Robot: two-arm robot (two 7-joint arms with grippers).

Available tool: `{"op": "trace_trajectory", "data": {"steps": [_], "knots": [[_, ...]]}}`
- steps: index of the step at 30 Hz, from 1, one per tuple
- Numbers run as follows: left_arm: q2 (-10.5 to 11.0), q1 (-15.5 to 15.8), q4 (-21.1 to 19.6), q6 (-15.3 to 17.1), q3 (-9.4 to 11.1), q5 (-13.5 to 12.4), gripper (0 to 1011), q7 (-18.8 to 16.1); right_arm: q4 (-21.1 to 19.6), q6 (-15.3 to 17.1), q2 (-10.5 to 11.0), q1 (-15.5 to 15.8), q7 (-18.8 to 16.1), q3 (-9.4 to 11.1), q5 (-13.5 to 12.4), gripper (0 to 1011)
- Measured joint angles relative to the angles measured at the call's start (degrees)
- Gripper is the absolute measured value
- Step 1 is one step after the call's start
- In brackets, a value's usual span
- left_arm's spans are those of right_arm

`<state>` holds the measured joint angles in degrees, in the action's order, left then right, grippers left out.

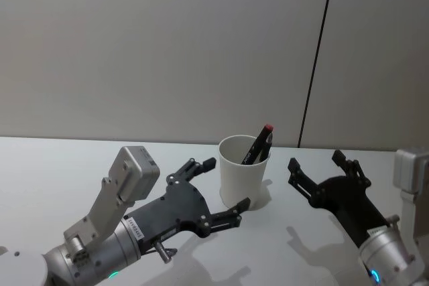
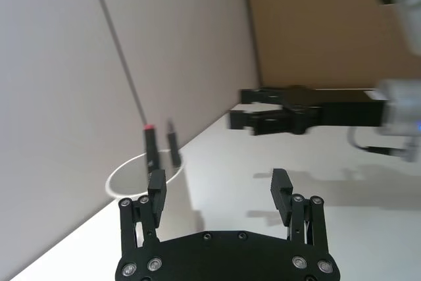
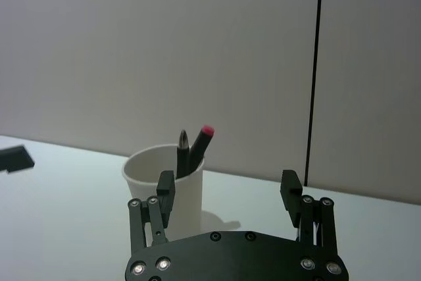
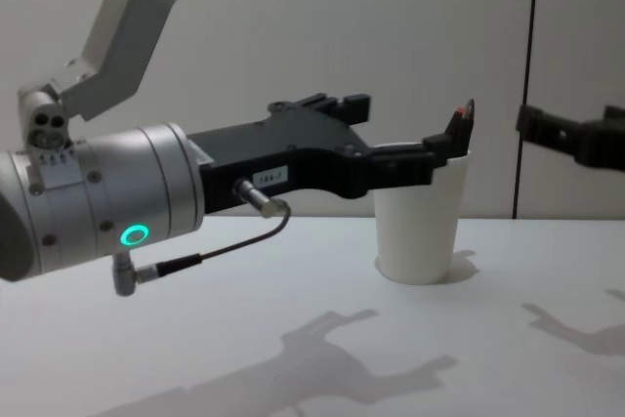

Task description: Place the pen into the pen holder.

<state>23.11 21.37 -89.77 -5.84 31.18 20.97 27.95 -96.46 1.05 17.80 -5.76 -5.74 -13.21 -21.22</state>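
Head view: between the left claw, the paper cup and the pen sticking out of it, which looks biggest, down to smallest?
1. Left claw, though it sits nearer the camera.
2. Paper cup.
3. Pen, partly hidden.

This looks like a bare robot test room or lab rather than a home or a shop. A plain white worktop [image 1: 80,159] fills the lower half of the head view, with just a single white paper cup [image 1: 244,171] standing on it at centre. Behind it, across the upper half, runs a smooth, pale grey panelled wall [image 1: 154,45], unmarked but for one thin dark vertical seam [image 1: 320,51] right of centre. The left wrist view shows a tan panel [image 2: 316,24] at its upper right. Lighting is even and indoor, throwing soft shadows on the worktop.
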Motion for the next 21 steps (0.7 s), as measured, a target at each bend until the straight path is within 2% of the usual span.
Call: {"op": "trace_trajectory", "data": {"steps": [10,21], "knots": [[-0.33,-2.12,-0.91,1.83,-1.39,-2.59,1002,-7.4,-3.97,0.77,1.27,5.45,1.58,0.23,3.91,1001],[-0.69,-4.38,-1.9,3.77,-2.91,-5.33,1002,-15.39,-4.76,0.92,1.53,6.57,1.92,0.28,4.73,1001]]}}
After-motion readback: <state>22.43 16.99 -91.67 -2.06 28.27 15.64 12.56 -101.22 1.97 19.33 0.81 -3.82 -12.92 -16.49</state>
